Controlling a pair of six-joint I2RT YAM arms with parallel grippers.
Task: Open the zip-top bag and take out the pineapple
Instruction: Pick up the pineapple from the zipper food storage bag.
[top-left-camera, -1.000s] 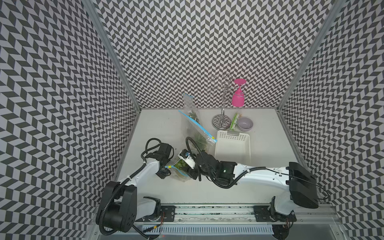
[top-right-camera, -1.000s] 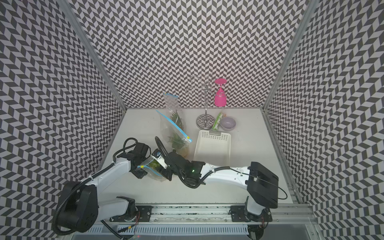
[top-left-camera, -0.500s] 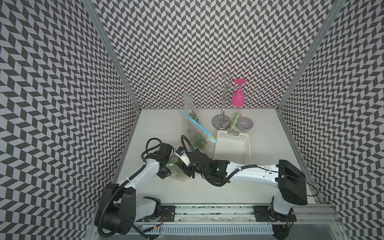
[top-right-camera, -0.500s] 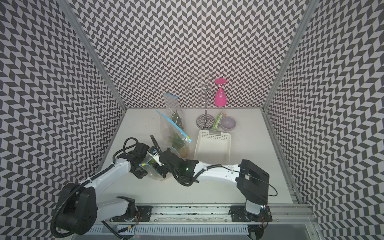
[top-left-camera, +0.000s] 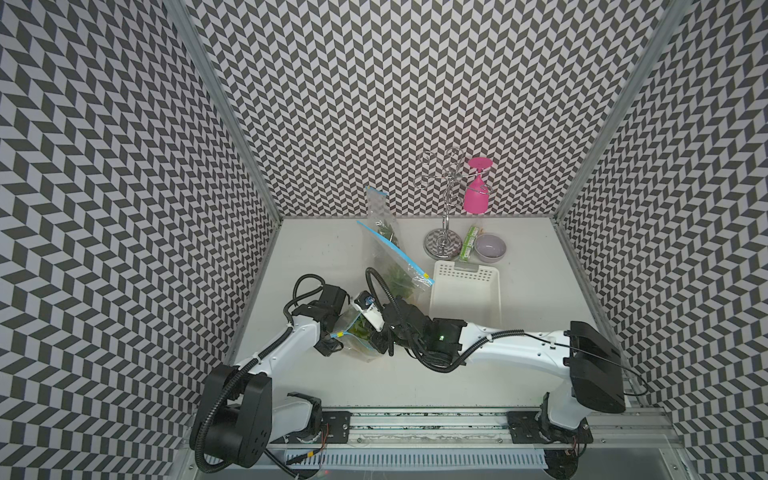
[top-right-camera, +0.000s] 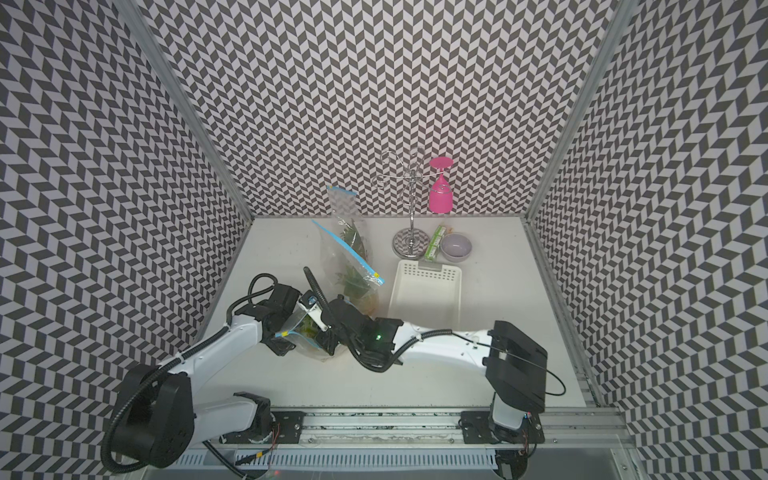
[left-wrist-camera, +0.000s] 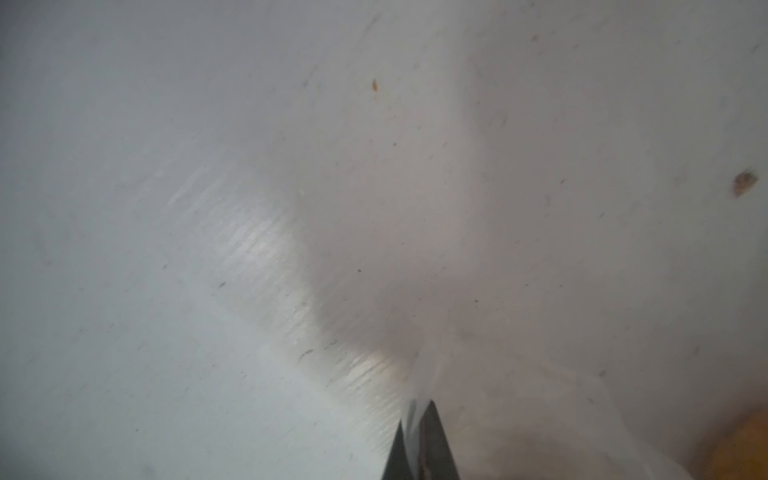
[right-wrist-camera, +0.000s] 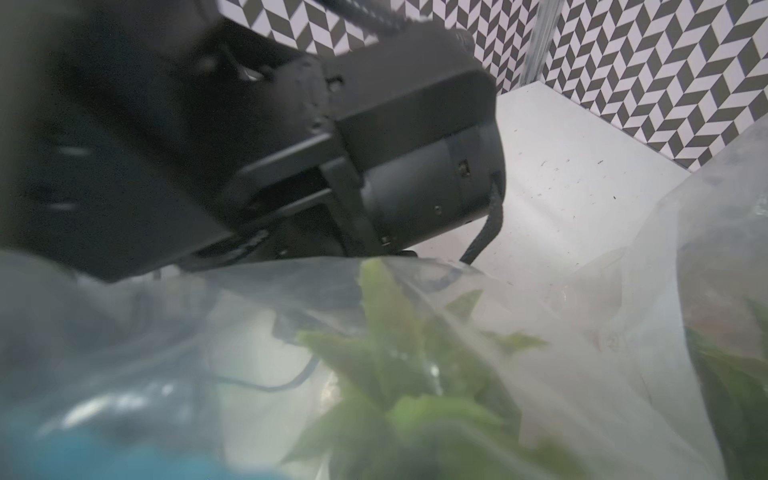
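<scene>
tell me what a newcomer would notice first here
The left arm and right arm meet near the front of the table, left of centre, at a clear zip-top bag with a green-leaved pineapple inside; the left gripper is shut on its plastic. At the back, a pink glass hangs upside down on a wire rack.

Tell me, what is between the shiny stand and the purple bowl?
A small green carton lies between the stand and the bowl, shown in both top views.
</scene>
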